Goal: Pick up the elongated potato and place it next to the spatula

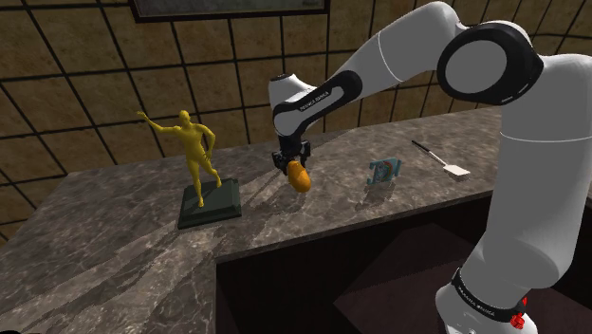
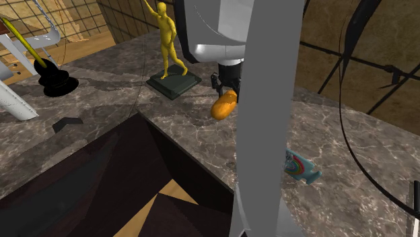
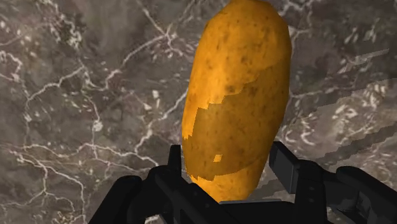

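Dangling from the tool, whose fingers clamp one end, the elongated potato hangs above the worktop, well apart from the spatula, long axis across the tool's line; a colourful trinket stands between.

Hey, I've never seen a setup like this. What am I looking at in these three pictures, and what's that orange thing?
This is a simulated white robot arm working over a marbled counter. The shoulder view looks down from beside the arm's stand. The second exterior view comes from another side, with the arm close in front. The wrist view comes from a camera on the hand itself. The black claw at the arm's end is shut on a long orange-brown potato. On the counter are a gold figure on a dark base, a small blue-green object and a white-bladed spatula.
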Controlling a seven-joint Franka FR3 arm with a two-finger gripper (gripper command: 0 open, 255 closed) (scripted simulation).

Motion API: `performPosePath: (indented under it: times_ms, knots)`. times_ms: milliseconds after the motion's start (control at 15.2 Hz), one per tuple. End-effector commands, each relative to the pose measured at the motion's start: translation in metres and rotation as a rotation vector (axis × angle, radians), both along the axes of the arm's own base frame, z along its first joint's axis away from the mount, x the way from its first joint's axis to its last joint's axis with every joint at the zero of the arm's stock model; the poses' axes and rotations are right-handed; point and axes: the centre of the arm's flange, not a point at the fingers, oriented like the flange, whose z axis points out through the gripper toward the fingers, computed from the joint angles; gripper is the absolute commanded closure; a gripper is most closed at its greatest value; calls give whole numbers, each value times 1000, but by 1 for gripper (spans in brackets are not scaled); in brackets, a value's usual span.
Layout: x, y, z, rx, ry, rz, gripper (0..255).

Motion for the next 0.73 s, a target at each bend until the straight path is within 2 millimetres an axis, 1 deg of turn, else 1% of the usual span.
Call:
performPosePath:
  times_ms: [0, 660]
  knots:
    - [0, 0, 10, 0, 0, 0, 255]
    - [0, 0, 63, 0, 0, 0, 255]
